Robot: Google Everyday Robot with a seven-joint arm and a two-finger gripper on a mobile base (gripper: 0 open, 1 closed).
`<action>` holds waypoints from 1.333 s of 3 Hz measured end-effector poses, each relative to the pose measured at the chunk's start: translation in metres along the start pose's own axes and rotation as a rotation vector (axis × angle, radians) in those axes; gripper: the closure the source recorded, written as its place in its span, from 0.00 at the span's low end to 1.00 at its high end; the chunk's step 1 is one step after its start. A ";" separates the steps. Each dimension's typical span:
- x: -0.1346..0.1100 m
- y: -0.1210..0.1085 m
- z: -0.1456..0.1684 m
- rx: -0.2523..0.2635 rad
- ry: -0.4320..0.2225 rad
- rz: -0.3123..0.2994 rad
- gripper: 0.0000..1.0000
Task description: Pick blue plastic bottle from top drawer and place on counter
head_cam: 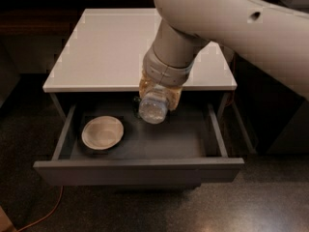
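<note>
The blue plastic bottle point(153, 108) hangs in my gripper point(159, 94), its clear base facing the camera, lifted above the open top drawer point(140, 168) and level with the front edge of the counter point(116, 47). The gripper is shut on the bottle, with its amber pads point(175, 96) on either side. My large white arm reaches down from the upper right and hides the gripper's upper part and the bottle's cap.
A beige bowl point(102, 132) lies in the drawer's left half. A small dark object point(136, 100) sits at the drawer's back, behind the bottle. An orange cable point(43, 211) runs over the dark floor at lower left.
</note>
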State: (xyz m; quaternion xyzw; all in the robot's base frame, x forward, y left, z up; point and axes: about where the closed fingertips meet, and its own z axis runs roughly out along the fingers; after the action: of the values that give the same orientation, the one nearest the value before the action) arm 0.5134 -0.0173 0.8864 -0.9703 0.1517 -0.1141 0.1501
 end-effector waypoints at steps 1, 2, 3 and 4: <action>0.050 -0.016 0.001 0.000 0.011 -0.011 1.00; 0.086 -0.026 0.007 0.004 0.022 -0.013 1.00; 0.130 -0.027 0.023 -0.016 0.031 0.010 0.83; 0.171 -0.026 0.044 -0.033 0.036 0.037 0.59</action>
State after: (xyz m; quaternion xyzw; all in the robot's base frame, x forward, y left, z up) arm 0.6900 -0.0386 0.8842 -0.9674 0.1742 -0.1261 0.1335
